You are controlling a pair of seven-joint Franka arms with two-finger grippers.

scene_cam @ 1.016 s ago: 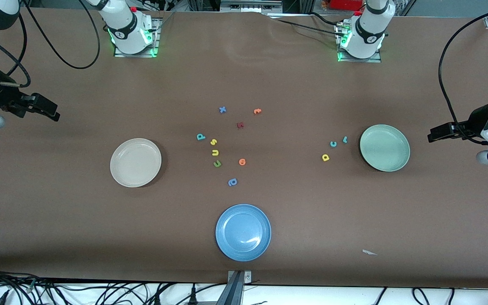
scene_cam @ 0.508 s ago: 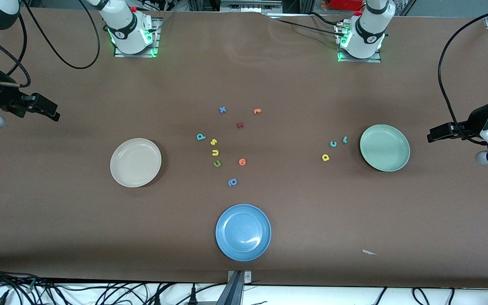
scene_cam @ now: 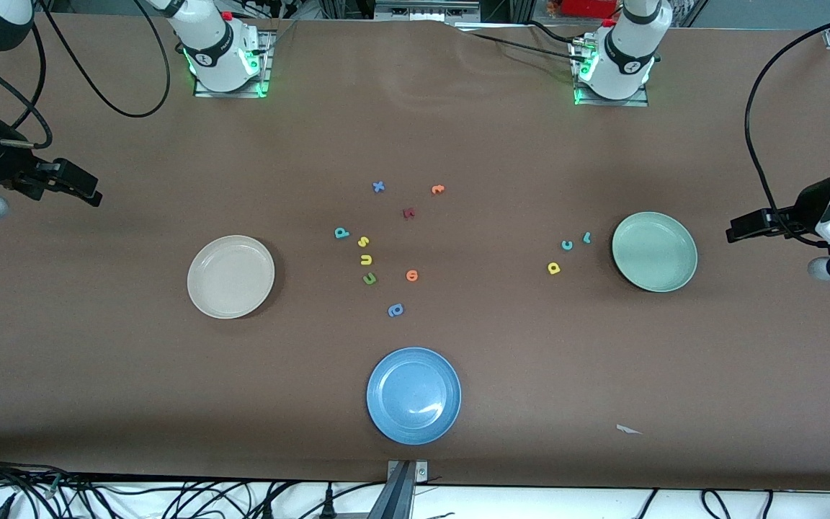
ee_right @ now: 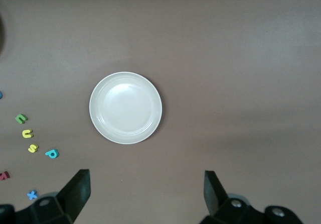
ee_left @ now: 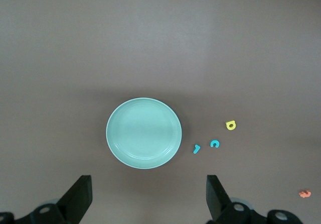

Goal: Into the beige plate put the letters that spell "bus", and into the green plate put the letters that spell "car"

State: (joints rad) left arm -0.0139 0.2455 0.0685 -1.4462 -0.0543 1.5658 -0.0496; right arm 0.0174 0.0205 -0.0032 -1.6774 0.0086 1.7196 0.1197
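- The left claw (scene_cam: 735,233) hangs in the air over the desk (scene_cam: 98,375) at the left arm's end, near the green plate (scene_cam: 654,251); its two fingers (ee_left: 80,196) stand wide apart and hold nothing; this arm waits.
- The right claw (scene_cam: 91,189) hangs over the right arm's end of the desk, near the beige plate (scene_cam: 230,276); its fingers (ee_right: 77,189) are also wide apart with nothing between them; this arm waits too.
- The beige plate lies flat on the desk and nothing is in it; the green plate lies flat toward the left arm's end, and it too has nothing in it.
- The teal "b" (scene_cam: 341,232), the yellow "s" (scene_cam: 363,241) and the yellow "u" (scene_cam: 366,259) lie in a short row near the middle of the desk, between the two plates, closer to the beige one; each is apart from the others.
- The small teal "r" (scene_cam: 586,236), the teal "c" (scene_cam: 567,245) and the yellow "a" (scene_cam: 553,268) lie just beside the green plate, on its side toward the middle; none touches the plate.
- A green letter (scene_cam: 369,279) lies just beside the yellow "u", nearer to the front camera; an orange letter (scene_cam: 412,275) is near it; a blue letter (scene_cam: 395,310) lies nearer still, between them and the blue plate (scene_cam: 413,396).
- A blue "x" (scene_cam: 378,187), a dark red letter (scene_cam: 408,213) and another orange letter (scene_cam: 437,189) lie farther from the camera than the row.
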